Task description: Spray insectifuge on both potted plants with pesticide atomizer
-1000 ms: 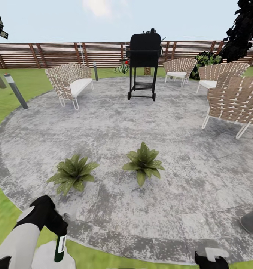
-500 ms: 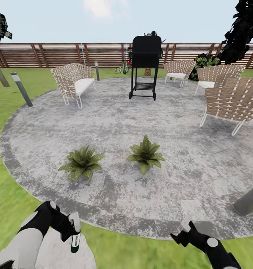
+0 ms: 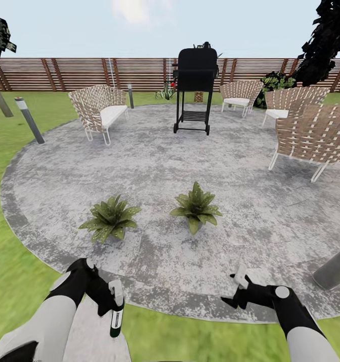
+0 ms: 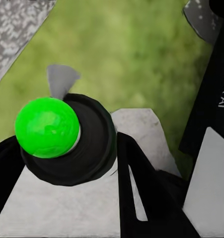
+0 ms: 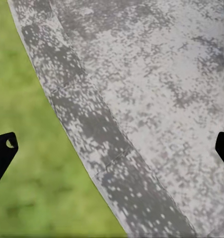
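The left gripper [image 3: 111, 301] is squeezed tight around the pesticide atomizer [image 3: 115, 322] near the patio [image 3: 155, 166] edge, and the right gripper [image 3: 237, 287] is wide open, holding nothing.

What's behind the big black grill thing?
Behind the black grill runs the brown slatted fence. A small striped-leaf plant and something red peek out beside its left edge. The grill's body covers whatever stands straight behind it, so that part cannot be seen.
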Robot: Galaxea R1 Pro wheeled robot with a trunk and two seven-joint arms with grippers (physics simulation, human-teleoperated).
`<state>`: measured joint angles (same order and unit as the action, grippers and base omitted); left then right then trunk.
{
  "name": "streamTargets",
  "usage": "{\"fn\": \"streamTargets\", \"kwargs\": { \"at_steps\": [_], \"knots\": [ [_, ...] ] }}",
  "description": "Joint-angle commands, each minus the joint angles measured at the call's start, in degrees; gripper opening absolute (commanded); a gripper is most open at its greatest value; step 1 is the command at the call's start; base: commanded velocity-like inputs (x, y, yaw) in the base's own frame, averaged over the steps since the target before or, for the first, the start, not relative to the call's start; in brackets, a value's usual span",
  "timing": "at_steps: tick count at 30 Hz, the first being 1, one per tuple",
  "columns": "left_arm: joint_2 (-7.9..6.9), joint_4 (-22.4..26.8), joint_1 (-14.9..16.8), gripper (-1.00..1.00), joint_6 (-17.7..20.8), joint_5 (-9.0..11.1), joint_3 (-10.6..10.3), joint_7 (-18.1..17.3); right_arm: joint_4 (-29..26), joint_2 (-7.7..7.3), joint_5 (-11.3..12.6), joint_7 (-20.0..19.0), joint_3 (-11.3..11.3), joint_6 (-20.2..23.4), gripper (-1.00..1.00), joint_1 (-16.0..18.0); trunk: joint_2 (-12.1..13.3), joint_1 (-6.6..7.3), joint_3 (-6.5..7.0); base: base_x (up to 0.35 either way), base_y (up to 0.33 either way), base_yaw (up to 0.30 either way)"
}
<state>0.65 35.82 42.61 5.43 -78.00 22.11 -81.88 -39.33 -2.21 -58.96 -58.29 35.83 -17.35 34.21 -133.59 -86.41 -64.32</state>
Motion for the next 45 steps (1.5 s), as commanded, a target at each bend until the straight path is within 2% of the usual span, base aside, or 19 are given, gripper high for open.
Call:
{"fn": "streamTargets", "kwargs": {
  "at_steps": [1, 8, 17, 18, 21, 26, 31, 32, 35, 36, 39, 41, 43, 45],
  "knots": [
    [0.33, 0.4, 0.4, -1.0, 0.9, -0.7, 0.0, -0.6, -0.4, 0.03, -0.6, -0.5, 0.2, -0.3, 1.0, 0.1, 0.0, 0.01, -0.05, 0.0, 0.0, 0.0],
    [2.62, 2.6, 2.7, -1.0, 3.2, -2.9, -2.2, -2.9, -2.6, 0.71, -0.5, -2.8, -2.0, 1.3, 1.0, 0.1, 0.0, 0.01, -0.05, 0.0, 0.0, 0.0],
    [5.55, 2.9, 3.2, -1.0, 6.1, -5.8, -5.1, -0.2, -5.5, 3.32, -0.4, -3.0, -4.9, 4.2, 1.0, 0.1, 0.0, 0.01, -0.05, 0.0, 0.0, 0.0],
    [8.62, 2.9, 3.2, -1.0, 7.3, -10.0, -13.8, 0.9, -16.9, 10.49, -0.5, -2.9, -19.9, 8.5, 1.0, 0.1, 0.0, 0.01, -0.05, 0.0, 0.0, 0.0],
    [8.88, 2.9, 3.3, -1.0, 7.5, -10.0, -13.8, 1.0, -19.7, 12.08, -0.5, -2.8, -20.0, 10.6, 1.0, 0.1, 0.0, 0.01, -0.05, 0.0, 0.0, 0.0],
    [9.2, 2.9, 3.4, -1.0, 7.7, -10.0, -13.8, 1.0, -22.0, 12.21, -0.5, -2.5, -19.9, 12.4, 1.0, 0.1, 0.0, 0.01, -0.05, 0.0, 0.0, 0.0],
    [9.35, 3.0, 3.5, -1.0, 7.7, -9.9, -13.9, 1.1, -22.2, 12.21, -0.4, -0.3, -19.9, 12.5, 1.0, 0.1, 0.0, 0.01, -0.05, 0.0, 0.0, 0.0],
    [9.35, 3.2, 3.5, -1.0, 7.7, -9.9, -13.9, 1.3, -22.2, 12.21, -0.3, -0.1, -19.9, 12.6, -1.0, 0.1, 0.0, 0.01, -0.05, 0.0, 0.0, 0.0],
    [9.35, 3.6, 3.3, -1.0, 7.4, -9.5, -13.8, 2.7, -22.1, 12.21, -0.2, 0.0, -20.0, 12.6, -1.0, 0.1, 0.0, 0.01, -0.05, 0.0, 0.0, 0.0],
    [9.35, 3.6, 3.1, -1.0, 7.3, -8.7, -13.8, 3.3, -22.0, 12.21, -0.2, -0.1, -20.0, 12.6, -1.0, 0.1, 0.0, 0.01, -0.05, 0.0, 0.0, 0.0],
    [9.35, 3.4, 2.8, -1.0, 6.1, -4.2, -13.9, 6.4, -21.8, 12.21, -0.2, 0.0, -20.0, 12.6, -1.0, 0.1, 0.0, 0.01, -0.05, 0.0, 0.0, 0.0],
    [9.35, 3.0, 2.7, -1.0, 3.9, -2.3, -13.9, 9.2, -22.0, 12.21, -0.1, 0.0, -21.9, 12.5, -1.0, 0.1, 0.0, 0.01, -0.05, 0.0, 0.0, 0.0],
    [9.35, 2.8, 2.6, -1.0, 2.9, -1.8, -13.9, 10.1, -22.0, 12.21, 0.1, 0.1, -24.8, 12.6, -1.0, 0.1, 0.0, 0.01, -0.05, 0.0, 0.0, 0.0],
    [9.35, 2.7, 2.5, -1.0, 2.6, -1.6, -13.8, 10.3, -22.0, 12.21, 0.1, 0.8, -26.3, 12.7, -1.0, 0.1, 0.0, 0.01, -0.05, 0.0, 0.0, 0.0]
  ]
}}
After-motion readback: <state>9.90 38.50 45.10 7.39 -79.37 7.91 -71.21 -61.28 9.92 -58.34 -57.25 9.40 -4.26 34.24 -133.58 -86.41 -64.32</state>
